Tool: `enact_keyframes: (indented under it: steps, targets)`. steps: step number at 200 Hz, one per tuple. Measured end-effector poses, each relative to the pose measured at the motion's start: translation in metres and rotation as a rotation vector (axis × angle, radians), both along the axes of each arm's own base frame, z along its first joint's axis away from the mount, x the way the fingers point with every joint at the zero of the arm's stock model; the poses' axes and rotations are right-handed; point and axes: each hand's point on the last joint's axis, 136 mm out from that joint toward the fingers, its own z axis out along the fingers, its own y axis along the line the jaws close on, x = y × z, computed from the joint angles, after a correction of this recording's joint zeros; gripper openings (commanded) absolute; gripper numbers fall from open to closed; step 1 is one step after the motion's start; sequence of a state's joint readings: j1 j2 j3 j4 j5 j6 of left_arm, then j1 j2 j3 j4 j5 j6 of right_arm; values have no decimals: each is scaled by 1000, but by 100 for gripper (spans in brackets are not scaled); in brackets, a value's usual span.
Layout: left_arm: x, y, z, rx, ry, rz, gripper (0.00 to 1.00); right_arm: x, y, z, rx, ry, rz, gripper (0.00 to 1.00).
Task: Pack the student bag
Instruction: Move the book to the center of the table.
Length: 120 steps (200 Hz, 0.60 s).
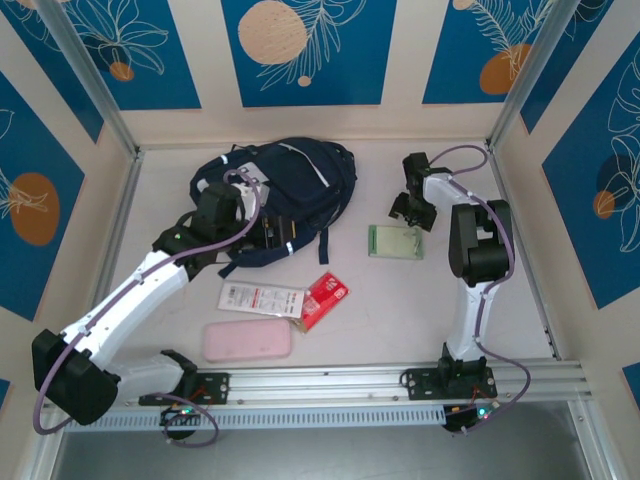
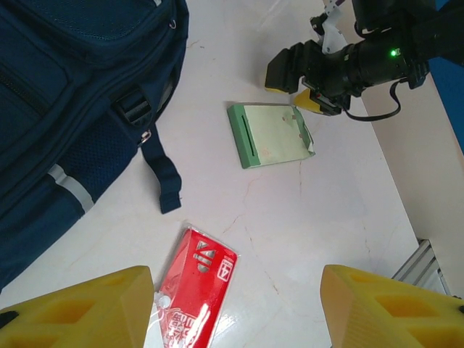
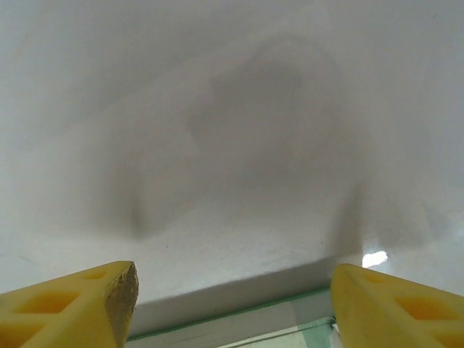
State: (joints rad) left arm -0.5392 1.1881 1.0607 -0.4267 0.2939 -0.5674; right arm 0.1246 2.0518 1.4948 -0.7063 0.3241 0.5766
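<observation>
"Two arms out over the table (image 1: 380, 310). Which one has the move?" the desk asks.

"The right, by my reading. My right gripper (image 1: 411, 208) hangs with fingers spread and nothing between them, right at the far edge of the notebook (image 1: 396, 243). On its wrist view that green edge crosses low in the picture, between the two yellow fingertips (image 3: 101, 297), so the book lies just to the base side of the tool."

"And its long axis?"

"Across the table, left to right, lying flat. The jaws stand spread along that same line, so I judge a pinch on the far edge would want the wrist turned, or the tool brought down over the book."

"Where is the bag?"

"The bag (image 1: 285, 180) lies flat at the back of the table, left of the notebook, near it but apart. So the carry would run leftward from the tool. My left gripper (image 2: 235, 304) is also spread and empty, raised beside the bag's near side with a red packet (image 2: 194, 279) below it. It is the nearer arm to the bag; the right is the nearer to the notebook. Whether the bag's mouth is open I cannot tell."
</observation>
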Motion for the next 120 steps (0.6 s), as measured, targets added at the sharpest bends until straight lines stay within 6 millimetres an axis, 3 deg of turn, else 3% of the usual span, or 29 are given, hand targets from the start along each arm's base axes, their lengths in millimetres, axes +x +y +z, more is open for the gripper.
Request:
enact_keyframes:
  steps: [33, 74, 120]
  targets:
    - [0, 0, -1, -4, -3, 2, 62, -27, 17, -9, 16, 56, 49, 68]
    - [3, -2, 1, -24, -12, 11, 62, -65, 46, -5, 44, 86, 131, 68]
    - [7, -14, -14, -15, 13, 5, 64, -100, 62, 2, 42, 74, 196, 67]
